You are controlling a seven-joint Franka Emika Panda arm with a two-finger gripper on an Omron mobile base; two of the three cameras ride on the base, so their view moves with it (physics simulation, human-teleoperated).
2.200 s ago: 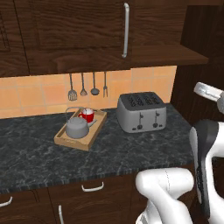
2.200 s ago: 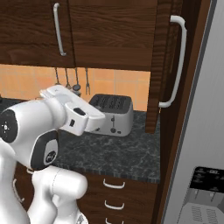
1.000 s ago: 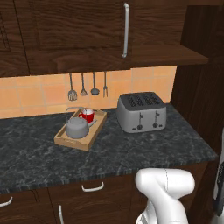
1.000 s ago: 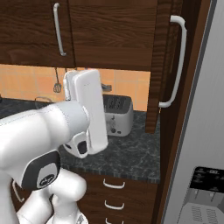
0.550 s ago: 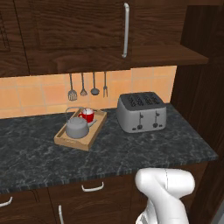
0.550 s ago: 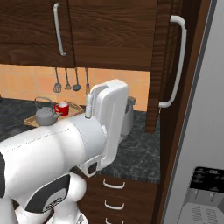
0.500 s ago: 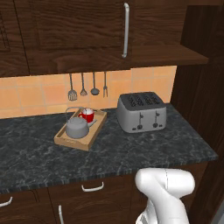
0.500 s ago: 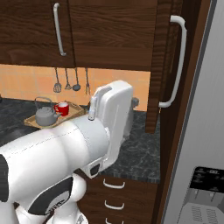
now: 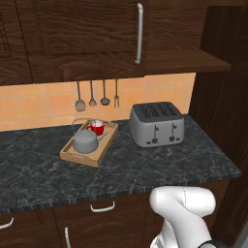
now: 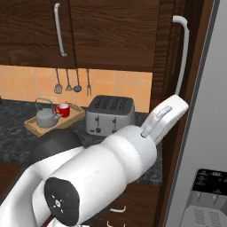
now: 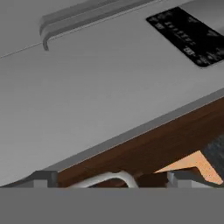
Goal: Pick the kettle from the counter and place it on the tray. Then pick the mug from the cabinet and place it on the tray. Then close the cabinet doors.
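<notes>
The grey kettle and the red mug both stand in the light-wood tray on the dark counter. The left cabinet door is shut. The right cabinet door stands open, swung out toward me, with its silver bar handle. My gripper is open, its fingertips wide apart. A curved silver bar and dark wood lie just beyond them. The arm reaches up toward the open door.
A silver toaster stands right of the tray. Utensils hang on the tiled wall. A grey fridge with a dark control panel stands close on the right. Drawers run below the counter.
The arm has swung rightward across the right base view toward the open door. Kettle, mug and tray have not moved.
</notes>
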